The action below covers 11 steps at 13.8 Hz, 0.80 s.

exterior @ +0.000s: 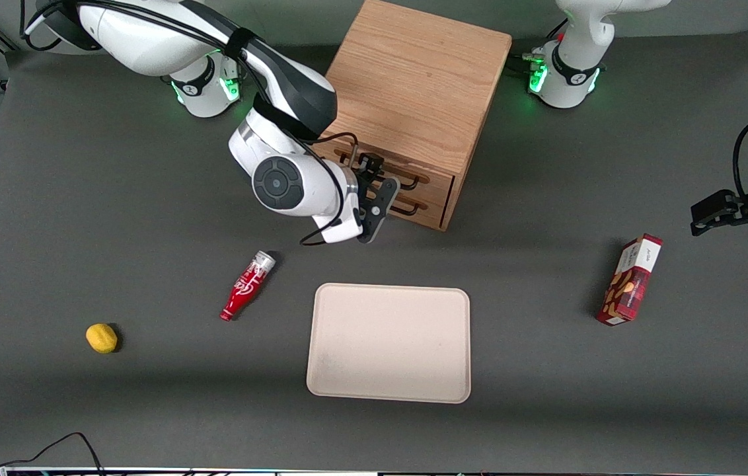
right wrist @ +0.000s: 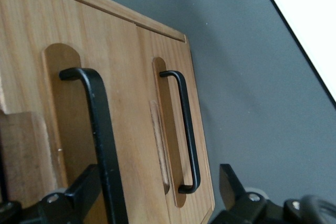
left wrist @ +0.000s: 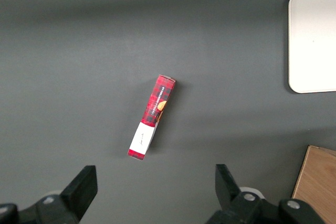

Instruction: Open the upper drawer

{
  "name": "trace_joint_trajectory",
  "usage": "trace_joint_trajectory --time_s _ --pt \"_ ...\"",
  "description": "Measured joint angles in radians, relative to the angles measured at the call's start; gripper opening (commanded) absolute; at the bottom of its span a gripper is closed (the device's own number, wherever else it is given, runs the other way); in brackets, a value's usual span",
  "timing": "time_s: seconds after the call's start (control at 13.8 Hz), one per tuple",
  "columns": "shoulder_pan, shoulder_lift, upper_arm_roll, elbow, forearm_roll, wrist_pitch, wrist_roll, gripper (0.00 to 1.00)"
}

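The oak cabinet [exterior: 413, 79] stands at the back of the table, and both of its drawers look closed. The upper drawer [exterior: 413, 173] carries a thin black bar handle [exterior: 392, 177]; the lower drawer's handle [exterior: 410, 207] sits just beneath it. My right gripper [exterior: 374, 182] is in front of the drawers, level with the upper handle, and it is open. In the right wrist view the upper drawer [right wrist: 121, 77] fills the left part of the frame. Its handle [right wrist: 97, 114] runs just inside one of the fingers [right wrist: 86, 192], with the gripper [right wrist: 157, 198] spread wide around it. The lower handle [right wrist: 186, 129] lies beside it.
A beige tray [exterior: 387, 344] lies nearer the front camera than the cabinet. A red bottle [exterior: 246, 285] and a yellow lemon [exterior: 102, 338] lie toward the working arm's end. A red cookie box [exterior: 630, 280] stands toward the parked arm's end.
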Motion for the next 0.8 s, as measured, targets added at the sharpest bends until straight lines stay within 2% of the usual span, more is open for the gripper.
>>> trace_joint_trajectory --time_s 0.44,0.8 --pt "-0.015 0.008 -0.015 -0.003 -0.034 0.01 0.0 1.0" --pt "-0.032 0.044 -0.042 0.062 -0.037 0.018 0.0 1.0"
